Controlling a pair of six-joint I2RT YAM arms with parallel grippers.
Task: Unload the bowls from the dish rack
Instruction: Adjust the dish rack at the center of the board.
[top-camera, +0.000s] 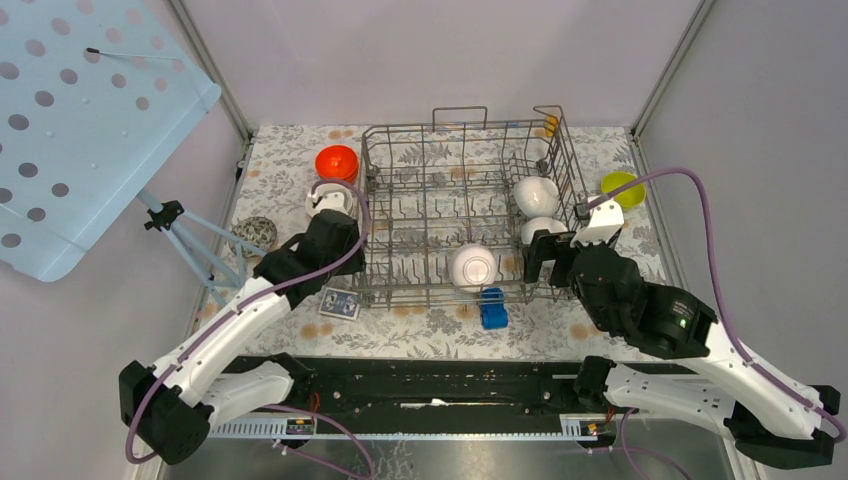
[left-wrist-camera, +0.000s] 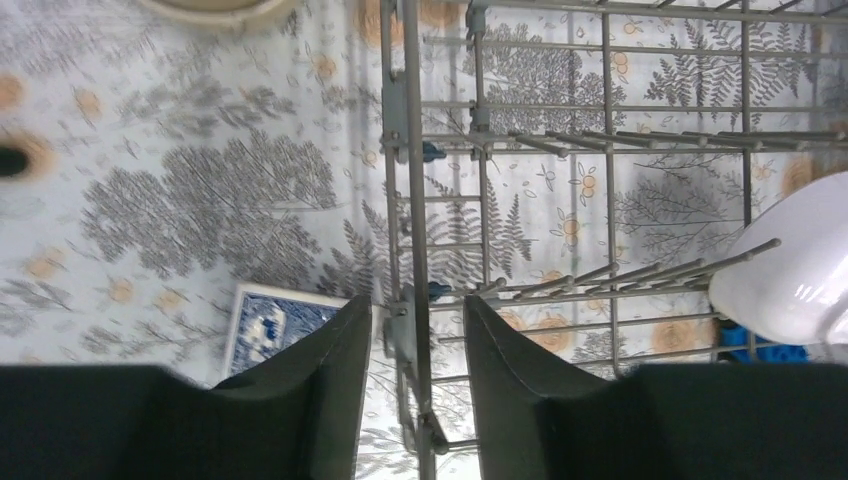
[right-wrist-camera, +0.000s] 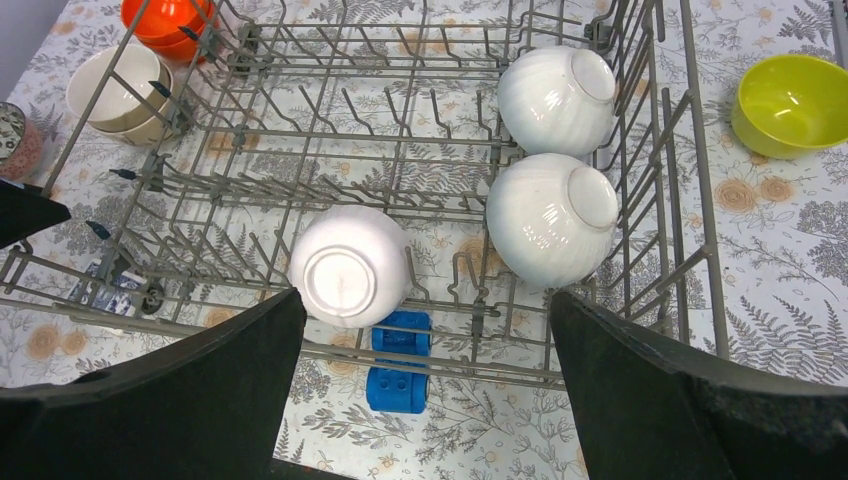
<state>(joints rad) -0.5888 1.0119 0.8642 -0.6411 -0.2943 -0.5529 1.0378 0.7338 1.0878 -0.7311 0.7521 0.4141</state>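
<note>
Top view, dish rack: we see the dish rack at the middle of the flowered tabletop.
Top view, bowls inside: the front white bowl sits at the rack's 6 o'clock edge. The middle white bowl and far white bowl sit along its 3 o'clock side.
Top view, bowls outside: the orange-red bowls are at 10 o'clock, with the beige bowls just beside them. The yellow-green bowl is at 2 o'clock.
Top view, arms: the left end effector is at the rack's 8 o'clock corner and the right end effector at 4 o'clock.
Top view, others: the blue toy car is at 6 o'clock outside the rack. The speckled ball is at 9 o'clock, well apart.
Left wrist, left end effector: its fingers are partly spread astride the rack's wall wire, and we see it pinching nothing. A blue card lies just beside it at 8 o'clock.
Right wrist, right end effector: it is spread wide and empty, at the rack's near edge.
Right wrist, bowls: we see all three white bowls bottom-up among the tines.
</note>
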